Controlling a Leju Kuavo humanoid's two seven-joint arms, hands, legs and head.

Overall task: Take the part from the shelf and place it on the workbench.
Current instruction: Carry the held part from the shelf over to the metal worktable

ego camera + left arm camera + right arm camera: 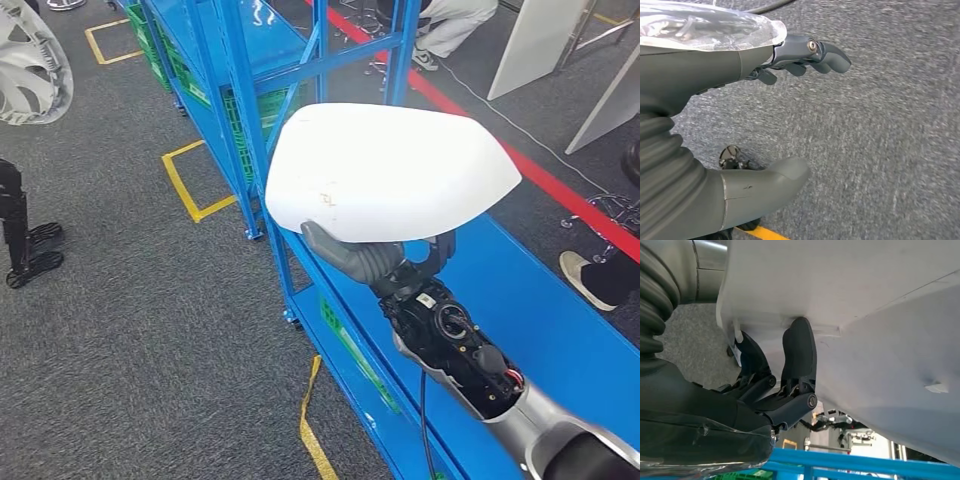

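The part [385, 170] is a large white smooth shell, held up over the blue shelf [528, 310] in the head view. My right hand [377, 262] grips it from below, thumb along its near edge. In the right wrist view the dark fingers [798, 350] of my right hand [764, 390] press against the part's [874, 315] underside. My left hand [715, 75] hangs over the grey carpet, fingers and thumb apart, holding nothing.
Green crates [256, 110] sit on the lower shelf levels. Yellow tape marks [192, 190] and a red line [543, 180] lie on the carpet. A silver wheel cover [30, 60] is at far left above the dark legs of another robot. A person's shoe [592, 280] is at right.
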